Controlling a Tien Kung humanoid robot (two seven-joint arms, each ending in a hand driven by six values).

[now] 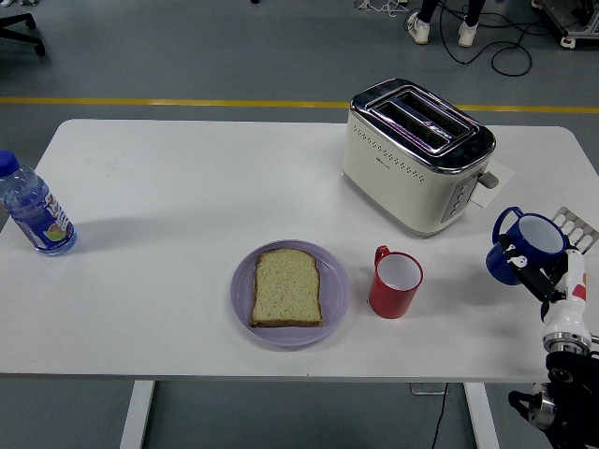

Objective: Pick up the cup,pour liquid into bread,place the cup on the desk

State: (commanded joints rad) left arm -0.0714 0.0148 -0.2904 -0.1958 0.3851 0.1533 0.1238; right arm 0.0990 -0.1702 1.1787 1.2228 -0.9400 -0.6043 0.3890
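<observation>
A blue cup [526, 245] with a white inside hangs above the table at the right edge, tilted a little, its handle pointing left. My right hand [540, 277] is shut on it from below and the right side. A slice of bread [287, 287] lies flat on a lilac plate [336, 293] near the table's front middle. A red cup [395, 282] stands upright just right of the plate, handle at its upper left. The left arm does not show.
A cream and chrome toaster [417, 152] stands at the back right. A metal toast rack [577, 224] is partly hidden behind the blue cup. A water bottle [31, 209] stands at the left edge. A person's feet [440, 28] show beyond the table.
</observation>
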